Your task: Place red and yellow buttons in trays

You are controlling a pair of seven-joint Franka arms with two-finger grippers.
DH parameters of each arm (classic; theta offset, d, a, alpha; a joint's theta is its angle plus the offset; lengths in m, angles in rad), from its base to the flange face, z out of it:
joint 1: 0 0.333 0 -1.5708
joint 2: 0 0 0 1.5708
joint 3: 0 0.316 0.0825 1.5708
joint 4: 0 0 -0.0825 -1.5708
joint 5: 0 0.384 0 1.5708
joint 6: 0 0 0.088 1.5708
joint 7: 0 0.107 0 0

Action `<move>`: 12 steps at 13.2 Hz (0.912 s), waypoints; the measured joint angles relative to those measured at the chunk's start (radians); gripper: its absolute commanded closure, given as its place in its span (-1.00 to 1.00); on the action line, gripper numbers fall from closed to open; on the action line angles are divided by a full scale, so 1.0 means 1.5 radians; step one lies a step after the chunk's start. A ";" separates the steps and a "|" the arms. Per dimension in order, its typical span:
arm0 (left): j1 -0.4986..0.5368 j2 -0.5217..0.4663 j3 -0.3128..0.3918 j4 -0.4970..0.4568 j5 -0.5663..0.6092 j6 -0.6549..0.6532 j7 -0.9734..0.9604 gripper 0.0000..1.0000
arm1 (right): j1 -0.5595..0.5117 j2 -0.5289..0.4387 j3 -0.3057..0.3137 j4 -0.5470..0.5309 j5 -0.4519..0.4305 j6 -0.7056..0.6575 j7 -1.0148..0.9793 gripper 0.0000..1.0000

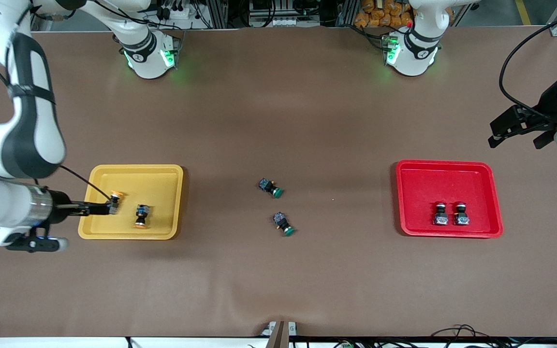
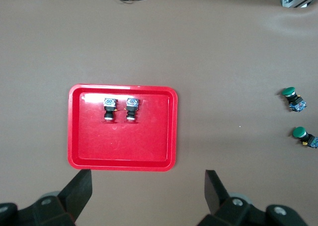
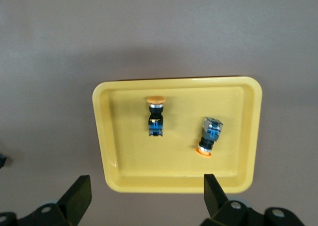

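Two orange-yellow capped buttons (image 1: 115, 197) (image 1: 141, 216) lie apart in the yellow tray (image 1: 162, 179). They also show in the right wrist view (image 3: 155, 117) (image 3: 208, 136), inside the tray (image 3: 119, 171). My right gripper (image 1: 105, 208) (image 3: 146, 196) is open and empty, up in the air over the yellow tray. Two buttons (image 1: 440, 214) (image 1: 461, 214) lie side by side in the red tray (image 1: 433, 174) (image 2: 149, 141). Their cap colour does not show clearly. My left gripper (image 1: 514, 143) (image 2: 146, 191) is open and empty, in the air by the red tray's rim.
Two green-capped switches (image 1: 271, 187) (image 1: 283, 223) lie on the brown table between the trays; both also show in the left wrist view (image 2: 293, 98) (image 2: 304, 136). The arms' bases (image 1: 148, 53) (image 1: 411, 50) stand along the table edge farthest from the front camera.
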 measured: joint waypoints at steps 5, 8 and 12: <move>0.000 0.000 0.000 0.000 0.000 0.000 0.000 -1.00 | 0.001 -0.052 0.002 0.048 -0.069 -0.079 -0.002 -1.00; 0.000 0.000 0.000 0.001 0.000 0.000 0.000 -1.00 | 0.000 -0.122 0.003 0.052 -0.075 -0.102 -0.061 -1.00; 0.000 0.001 0.000 0.001 0.000 0.000 0.000 -1.00 | -0.003 -0.182 0.000 0.045 -0.075 -0.154 -0.073 -1.00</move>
